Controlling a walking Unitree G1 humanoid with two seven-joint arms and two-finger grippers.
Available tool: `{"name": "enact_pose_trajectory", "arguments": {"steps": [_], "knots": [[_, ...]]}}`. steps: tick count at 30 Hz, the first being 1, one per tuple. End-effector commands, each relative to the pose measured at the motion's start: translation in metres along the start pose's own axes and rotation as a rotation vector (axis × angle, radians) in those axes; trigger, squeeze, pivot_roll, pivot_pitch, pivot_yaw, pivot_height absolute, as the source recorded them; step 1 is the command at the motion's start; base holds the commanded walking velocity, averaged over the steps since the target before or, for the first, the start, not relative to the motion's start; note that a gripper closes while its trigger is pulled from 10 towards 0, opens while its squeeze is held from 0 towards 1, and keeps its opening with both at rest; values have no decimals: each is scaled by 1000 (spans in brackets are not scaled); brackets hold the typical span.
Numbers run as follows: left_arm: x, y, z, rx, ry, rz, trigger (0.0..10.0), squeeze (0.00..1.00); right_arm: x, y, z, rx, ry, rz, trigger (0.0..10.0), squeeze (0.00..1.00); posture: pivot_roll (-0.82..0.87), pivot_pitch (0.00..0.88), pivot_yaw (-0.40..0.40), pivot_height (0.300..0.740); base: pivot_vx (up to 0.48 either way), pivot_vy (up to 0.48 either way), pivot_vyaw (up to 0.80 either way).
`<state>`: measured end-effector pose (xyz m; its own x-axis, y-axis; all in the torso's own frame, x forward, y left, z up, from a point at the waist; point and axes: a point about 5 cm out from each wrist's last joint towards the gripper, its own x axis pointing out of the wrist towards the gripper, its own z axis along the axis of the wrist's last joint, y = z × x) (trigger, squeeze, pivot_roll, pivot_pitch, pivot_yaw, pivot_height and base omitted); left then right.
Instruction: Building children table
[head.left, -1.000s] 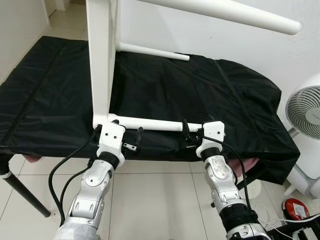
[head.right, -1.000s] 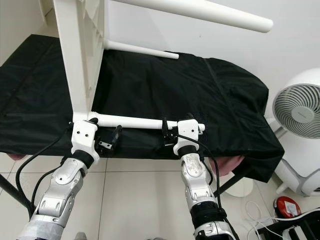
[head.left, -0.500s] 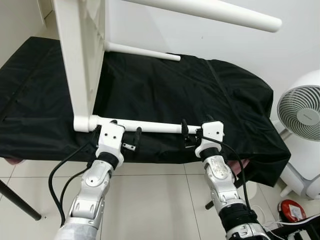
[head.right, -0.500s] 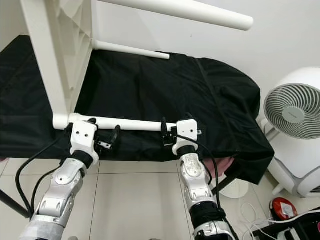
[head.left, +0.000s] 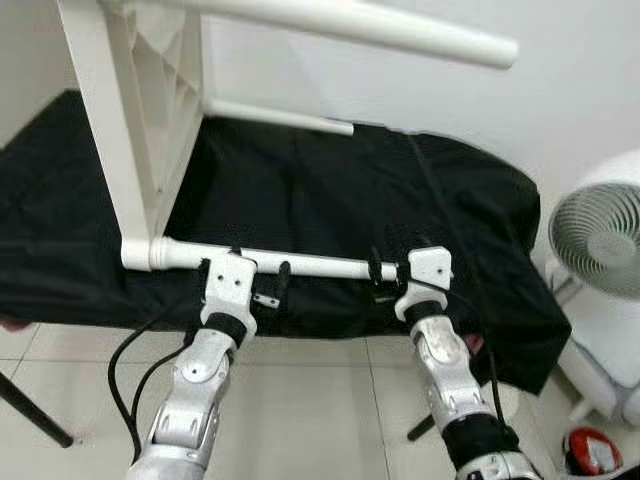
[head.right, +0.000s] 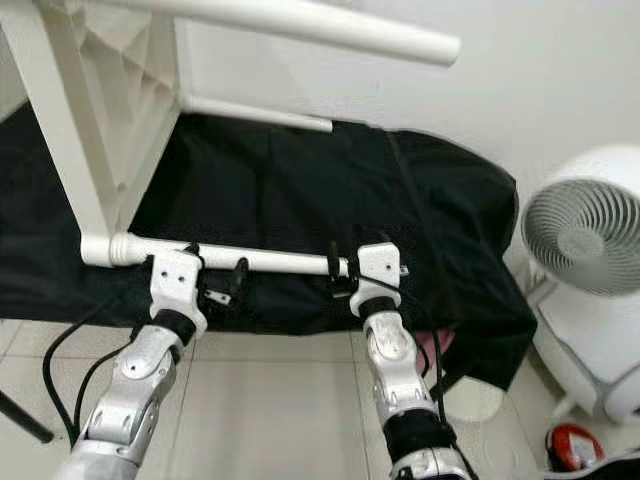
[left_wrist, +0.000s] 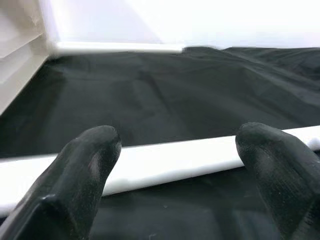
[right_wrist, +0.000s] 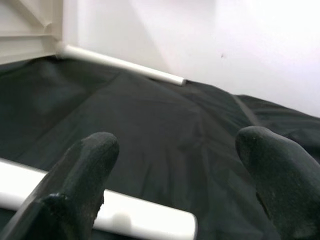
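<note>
I had both the left gripper (head.left: 259, 287) and right gripper (head.left: 388, 283) open, at the near table leg (head.left: 300, 264), lying crosswise mid-frame.

The children's table (head.left: 130, 150) stands on its side on the cloth-covered bed (head.left: 350, 200); a fan (head.left: 600, 240) stands right of the bed.

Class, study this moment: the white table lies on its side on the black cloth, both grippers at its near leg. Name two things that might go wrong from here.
1. Both the left gripper and right gripper stand open at the near leg, so the table is unheld and may slide or tip if nudged.
2. The leg lies near the edge of the loose black cloth; a push might drag the cloth or roll the table off.
</note>
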<state>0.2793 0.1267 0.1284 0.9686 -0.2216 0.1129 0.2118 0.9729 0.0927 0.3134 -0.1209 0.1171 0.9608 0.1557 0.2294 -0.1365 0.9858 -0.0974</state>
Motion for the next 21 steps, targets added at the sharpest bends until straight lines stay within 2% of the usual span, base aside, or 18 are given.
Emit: {"name": "enact_pose_trajectory", "arguments": {"steps": [1,4,12,21], "knots": [[1,-5,0,-15,2,11,10000,0,-1,-8,-2,-15,8,-19,10000,0,52,0,-133,740,0,0,0],[3,-4,0,0,12,45,10000,0,-1,-8,-1,-15,8,-16,10000,0,53,0,-136,740,0,0,0],[7,-8,2,1,17,42,10000,0,1,-9,0,-31,-2,-5,10000,0,48,0,-133,740,0,0,0],[13,-12,10,-11,-5,24,10000,0,3,-10,6,-83,-33,9,10000,0,15,0,-83,740,0,0,0]]}}
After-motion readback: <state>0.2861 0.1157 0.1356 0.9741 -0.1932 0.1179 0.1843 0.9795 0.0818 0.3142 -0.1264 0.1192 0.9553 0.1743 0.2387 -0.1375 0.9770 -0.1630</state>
